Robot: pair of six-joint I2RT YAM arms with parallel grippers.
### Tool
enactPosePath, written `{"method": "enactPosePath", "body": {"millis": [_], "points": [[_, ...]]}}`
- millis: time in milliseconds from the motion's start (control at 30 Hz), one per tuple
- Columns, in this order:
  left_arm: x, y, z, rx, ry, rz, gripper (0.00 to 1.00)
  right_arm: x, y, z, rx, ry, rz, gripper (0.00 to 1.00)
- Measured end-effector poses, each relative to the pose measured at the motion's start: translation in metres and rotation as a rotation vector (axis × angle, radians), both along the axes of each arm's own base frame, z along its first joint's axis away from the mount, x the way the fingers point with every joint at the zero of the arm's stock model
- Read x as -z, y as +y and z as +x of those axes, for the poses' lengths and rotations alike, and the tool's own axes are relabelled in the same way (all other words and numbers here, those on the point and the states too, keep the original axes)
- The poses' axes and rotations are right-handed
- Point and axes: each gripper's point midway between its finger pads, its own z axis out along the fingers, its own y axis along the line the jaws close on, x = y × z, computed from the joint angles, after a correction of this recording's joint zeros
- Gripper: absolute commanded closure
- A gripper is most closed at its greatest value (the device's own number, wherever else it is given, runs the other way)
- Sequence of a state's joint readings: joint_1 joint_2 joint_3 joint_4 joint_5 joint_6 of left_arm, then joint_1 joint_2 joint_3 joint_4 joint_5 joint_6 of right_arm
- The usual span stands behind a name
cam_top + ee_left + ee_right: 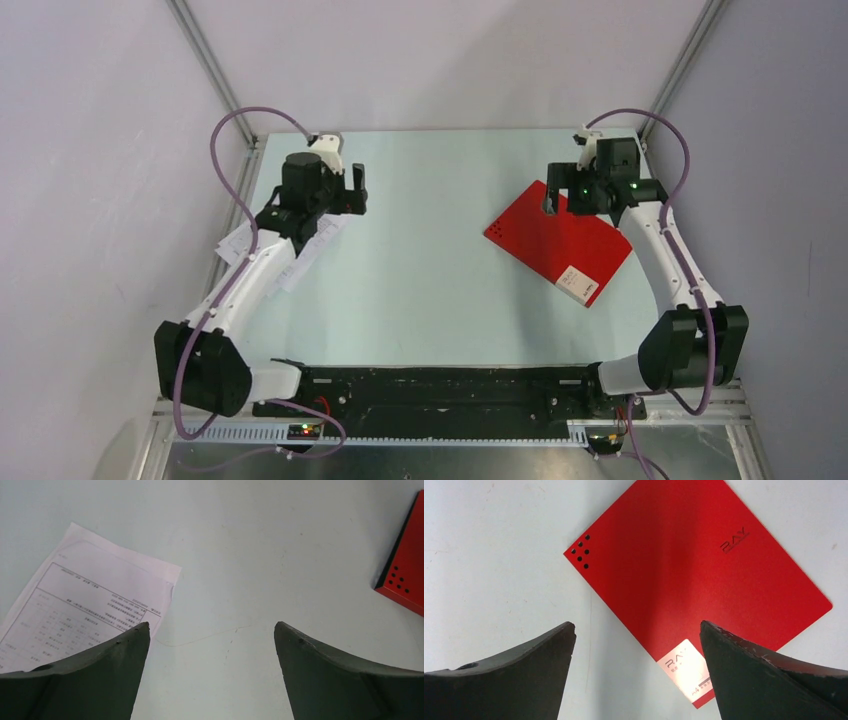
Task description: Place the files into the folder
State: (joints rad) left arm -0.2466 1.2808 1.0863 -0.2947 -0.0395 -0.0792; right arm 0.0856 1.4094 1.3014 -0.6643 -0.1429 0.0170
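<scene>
— Between the fingers (100,675) of the left gripper (211,625), what shows?

— Only pale table (250,540). The two dark fingers are spread wide and hold nothing. A corner of the files (95,600) reaches behind the left fingertip in the wrist view: white sheets printed with a table of small black text, lying flat and askew. The finger does not touch the paper.

— And the right gripper (637,624)?

— Its fingers (764,680) are spread just as wide, also with nothing in them. Beyond them lies the folder (694,565), closed, red cover up, turned diagonally on the table. The gap between the fingertips sits over the folder's near long edge.

— Any marks on the cover?

— A cluster of small black dots (581,555) at one corner, dark "RAY" lettering (734,539) near the far side, and a white label (684,667) at the near corner, beside the right fingertip.

— Where does everything sit from above?

— The files (305,250) lie on the left side of the table (430,280), partly hidden under the left arm, whose gripper (340,190) hangs just past them. The folder (555,240) lies on the right side, well apart from the sheets, its label (578,284) toward the arm bases. The right gripper (565,195) hangs over the folder's far corner.
</scene>
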Motion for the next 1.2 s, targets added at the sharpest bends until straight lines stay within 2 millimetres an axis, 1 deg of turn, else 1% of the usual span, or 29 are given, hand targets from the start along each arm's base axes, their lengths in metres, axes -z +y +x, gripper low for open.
{"method": "enactPosePath", "body": {"millis": [67, 133, 167, 200, 267, 367, 433, 467, 500, 533, 633, 733, 833, 1000, 1200], "points": [[0.005, -0.005, 0.0, 0.027, 0.016, -0.004, 0.0, 0.003, -0.004, -0.007, -0.009, 0.025, 0.017, 0.01], [0.01, -0.007, 0.0, 0.047, 0.03, 0.001, 0.0, 0.005, -0.01, -0.014, -0.015, 0.056, 0.068, 0.01], [0.014, -0.009, 0.001, 0.058, 0.038, 0.005, 0.0, 0.007, -0.019, -0.018, -0.005, 0.075, 0.116, 0.0], [0.016, -0.009, 0.001, 0.064, 0.044, 0.008, 0.0, 0.009, -0.032, -0.022, 0.022, 0.092, 0.168, 0.01], [0.022, -0.012, 0.001, 0.085, 0.058, 0.018, 0.0, 0.017, -0.065, -0.031, 0.121, 0.124, 0.253, 0.01], [0.026, -0.017, 0.001, 0.125, 0.066, 0.033, 0.0, 0.037, -0.108, -0.053, 0.287, 0.195, 0.358, 0.02], [0.028, -0.022, 0.0, 0.148, 0.069, 0.038, 0.01, 0.052, -0.121, -0.066, 0.359, 0.25, 0.404, 0.05], [0.029, -0.025, -0.001, 0.158, 0.07, 0.04, 0.01, 0.059, -0.121, -0.072, 0.382, 0.284, 0.428, 0.06], [0.03, -0.027, -0.001, 0.168, 0.073, 0.041, 0.01, 0.062, -0.121, -0.074, 0.387, 0.294, 0.434, 0.07], [0.032, -0.03, -0.002, 0.177, 0.078, 0.039, 0.01, 0.072, -0.118, -0.081, 0.41, 0.34, 0.466, 0.07], [0.037, -0.039, -0.004, 0.205, 0.093, 0.036, 0.01, 0.088, -0.112, -0.092, 0.447, 0.408, 0.514, 0.07], [0.039, -0.043, -0.005, 0.22, 0.099, 0.034, 0.01, 0.103, -0.108, -0.104, 0.489, 0.47, 0.552, 0.08], [0.037, -0.044, -0.004, 0.223, 0.095, 0.031, 0.01, 0.117, -0.107, -0.112, 0.54, 0.527, 0.592, 0.09], [0.028, -0.045, -0.001, 0.225, 0.076, 0.03, 0.01, 0.135, -0.11, -0.112, 0.602, 0.583, 0.628, 0.09], [0.024, -0.044, -0.001, 0.238, 0.074, 0.054, 0.01, 0.15, -0.115, -0.103, 0.628, 0.595, 0.647, 0.16]]}}
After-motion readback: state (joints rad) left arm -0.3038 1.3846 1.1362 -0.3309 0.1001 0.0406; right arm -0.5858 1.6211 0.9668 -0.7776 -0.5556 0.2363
